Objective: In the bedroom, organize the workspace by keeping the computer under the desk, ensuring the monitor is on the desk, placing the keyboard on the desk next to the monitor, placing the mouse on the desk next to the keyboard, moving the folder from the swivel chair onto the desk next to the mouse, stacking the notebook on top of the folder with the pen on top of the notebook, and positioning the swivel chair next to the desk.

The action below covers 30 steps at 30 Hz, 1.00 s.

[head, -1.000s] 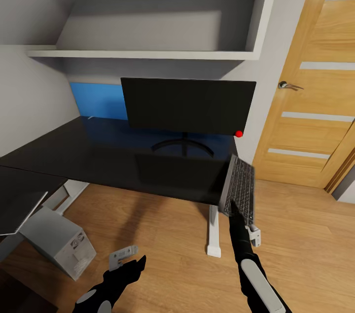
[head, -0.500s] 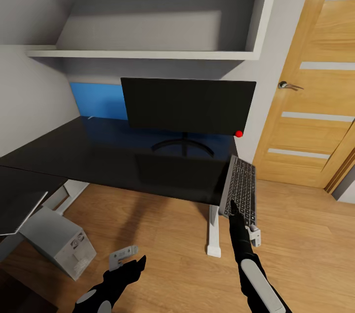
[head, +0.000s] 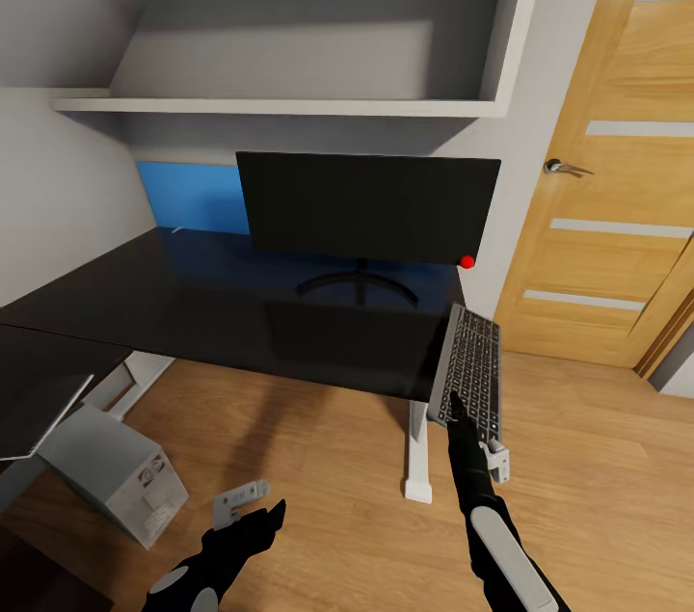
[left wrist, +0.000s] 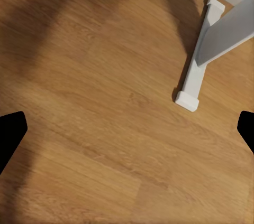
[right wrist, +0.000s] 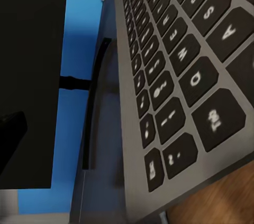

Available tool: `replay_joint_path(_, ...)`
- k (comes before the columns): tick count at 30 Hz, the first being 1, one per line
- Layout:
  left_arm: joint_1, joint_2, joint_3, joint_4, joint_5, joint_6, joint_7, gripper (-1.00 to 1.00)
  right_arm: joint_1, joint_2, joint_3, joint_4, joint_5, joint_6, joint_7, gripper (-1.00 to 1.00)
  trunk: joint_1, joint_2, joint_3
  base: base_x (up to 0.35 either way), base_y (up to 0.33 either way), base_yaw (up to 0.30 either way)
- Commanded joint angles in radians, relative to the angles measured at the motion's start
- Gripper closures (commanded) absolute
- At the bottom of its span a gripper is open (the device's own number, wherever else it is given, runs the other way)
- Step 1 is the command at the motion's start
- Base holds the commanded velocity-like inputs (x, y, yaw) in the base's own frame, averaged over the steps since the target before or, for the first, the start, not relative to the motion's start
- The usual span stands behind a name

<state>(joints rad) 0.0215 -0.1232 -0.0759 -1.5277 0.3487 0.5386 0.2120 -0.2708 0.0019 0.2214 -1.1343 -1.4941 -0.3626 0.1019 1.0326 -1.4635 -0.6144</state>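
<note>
The black monitor (head: 366,207) stands on the black desk (head: 193,304), on its round base. At the desk's right end is the dark grey keyboard (head: 469,369), lengthwise, with its near end beyond the desk's front edge. My right gripper (head: 452,412) is open at that near end. The right wrist view has the keyboard's keys (right wrist: 174,76) very close, beside the monitor (right wrist: 32,49). The light grey computer (head: 116,472) sits on the floor under the desk's left part. Low over the wooden floor, my left gripper (head: 253,525) is open with nothing in it, its fingertips (left wrist: 10,134) wide apart.
A blue panel (head: 188,198) runs along the wall behind the monitor. White shelves (head: 289,101) hang above the desk. A wooden door (head: 617,188) stands at the right. The desk's white leg (head: 417,458) and its foot (left wrist: 193,84) rest on the floor.
The keyboard has tipped from more on-edge to flatter, its key face now wider toward the camera. The right gripper shifted slightly with it. The left arm has not moved.
</note>
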Motion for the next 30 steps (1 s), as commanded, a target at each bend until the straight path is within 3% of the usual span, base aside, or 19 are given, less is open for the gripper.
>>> replay_joint_path(1,0.0,0.0,-0.001,-0.002,0.01,0.003,0.009,-1.0,-0.001,0.0,0.002,0.001,-0.011,-0.006,0.007,-1.0,0.0,0.0,-0.001,0.0,0.0,0.0)
replay_joint_path(30,0.0,-0.001,-0.002,-0.002,0.01,0.003,0.009,-1.0,-0.001,0.0,0.004,0.009,-0.011,0.003,0.006,-1.0,0.0,0.0,-0.001,0.0,0.0,0.0)
